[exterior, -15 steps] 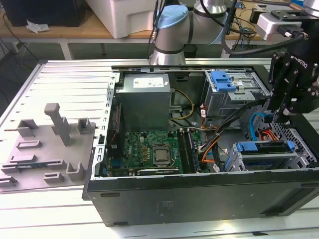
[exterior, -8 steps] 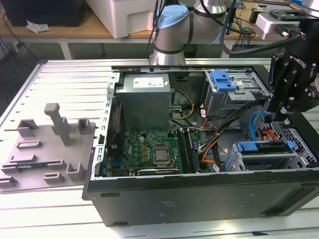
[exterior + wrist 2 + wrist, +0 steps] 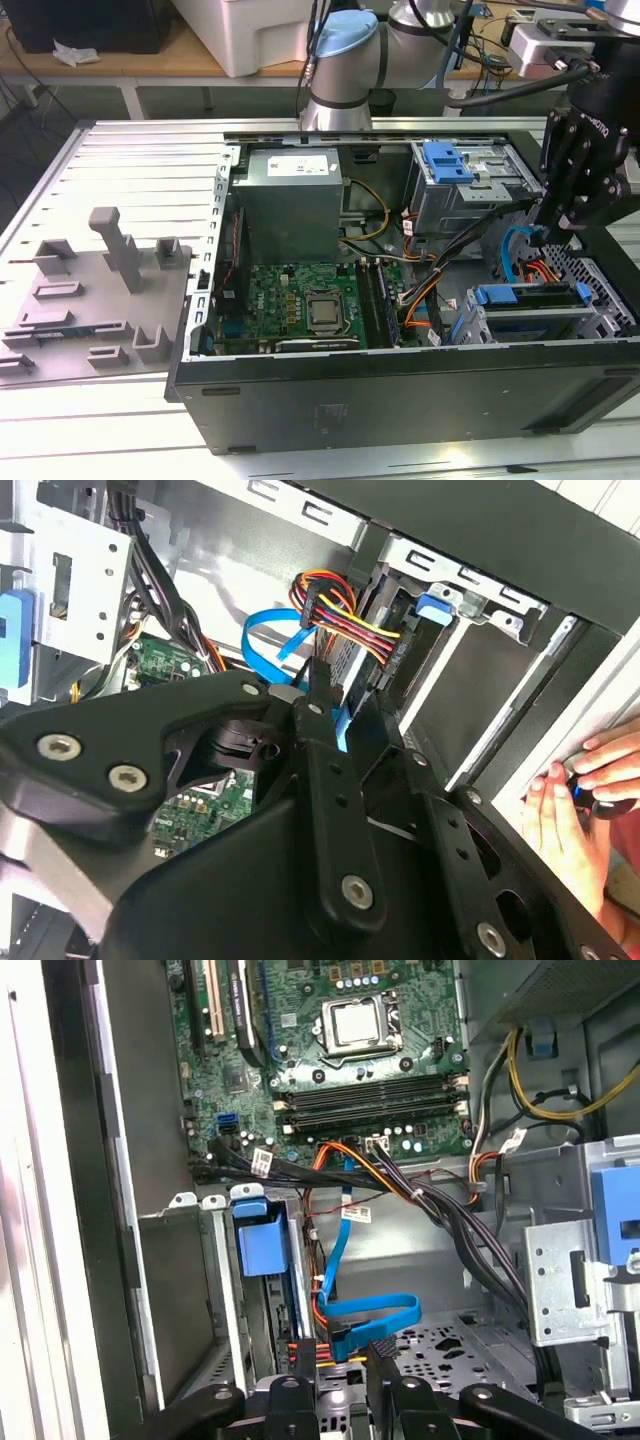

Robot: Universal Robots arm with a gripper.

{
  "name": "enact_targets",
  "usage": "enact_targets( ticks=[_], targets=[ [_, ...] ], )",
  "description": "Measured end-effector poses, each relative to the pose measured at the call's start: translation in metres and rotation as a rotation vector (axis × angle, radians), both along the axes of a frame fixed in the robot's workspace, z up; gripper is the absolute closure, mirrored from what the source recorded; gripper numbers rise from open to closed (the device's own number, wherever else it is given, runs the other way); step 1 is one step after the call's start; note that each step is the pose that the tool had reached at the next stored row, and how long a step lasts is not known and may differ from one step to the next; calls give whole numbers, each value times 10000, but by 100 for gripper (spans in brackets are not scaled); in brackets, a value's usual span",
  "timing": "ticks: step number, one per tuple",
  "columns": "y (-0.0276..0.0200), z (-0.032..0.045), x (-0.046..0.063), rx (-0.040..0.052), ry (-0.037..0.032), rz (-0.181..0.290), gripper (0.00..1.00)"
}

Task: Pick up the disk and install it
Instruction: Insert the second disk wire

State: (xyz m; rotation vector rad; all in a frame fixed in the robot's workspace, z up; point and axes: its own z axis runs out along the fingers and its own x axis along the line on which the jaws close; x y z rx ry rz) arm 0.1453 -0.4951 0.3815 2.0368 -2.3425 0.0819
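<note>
Disk point(image 3: 530, 297) sits in the drive cage point(image 3: 478, 325), lower right of the exterior view; jaws hang just above, partly shut.

Nothing here is legible to me. The white sticker point(image 3: 300, 166) on the grey power supply point(image 3: 295, 205), far in the case, carries tiny print. The faint lettering on my gripper point(image 3: 562, 232) and the white cable tags point(image 3: 356, 1214) are equally unreadable.
</note>
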Motion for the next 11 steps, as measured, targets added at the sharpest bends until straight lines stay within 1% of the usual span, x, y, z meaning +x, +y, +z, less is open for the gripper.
enact_targets(
  ticks=[2,3,5,7,11],
  targets=[
    [-8,-3,-1,0,46,2,66],
    [-9,-6,-3,-6,80,90,66],
    [-9,-13,-5,-31,111,346,66],
    [-10,-19,-14,-76,130,624,66],
    [-9,-29,-25,-113,140,650,66]
  ],
)
